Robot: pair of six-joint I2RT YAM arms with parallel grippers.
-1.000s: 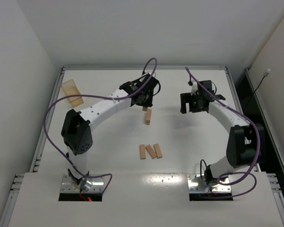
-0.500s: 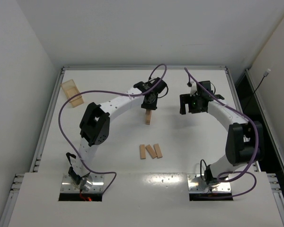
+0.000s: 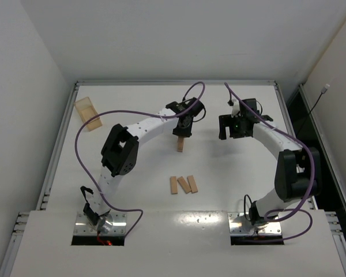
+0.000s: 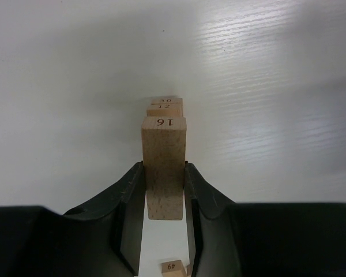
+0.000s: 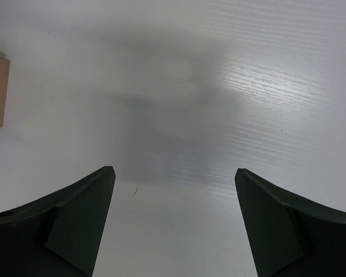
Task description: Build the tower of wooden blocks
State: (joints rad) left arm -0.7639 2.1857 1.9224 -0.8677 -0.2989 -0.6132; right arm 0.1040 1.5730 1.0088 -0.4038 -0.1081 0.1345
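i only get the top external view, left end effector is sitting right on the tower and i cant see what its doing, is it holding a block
Observer: Yes. In the left wrist view, the left end effector is shut on a wood block with 16 written on its end.
Operator: anything else near it
Observer: Just beyond it, in line, are the ends of a block marked 12 and a block marked 30.
Operator: and the right side, carrying anything
Observer: No. The right wrist view shows the right end effector open, with only bare table in the gap.
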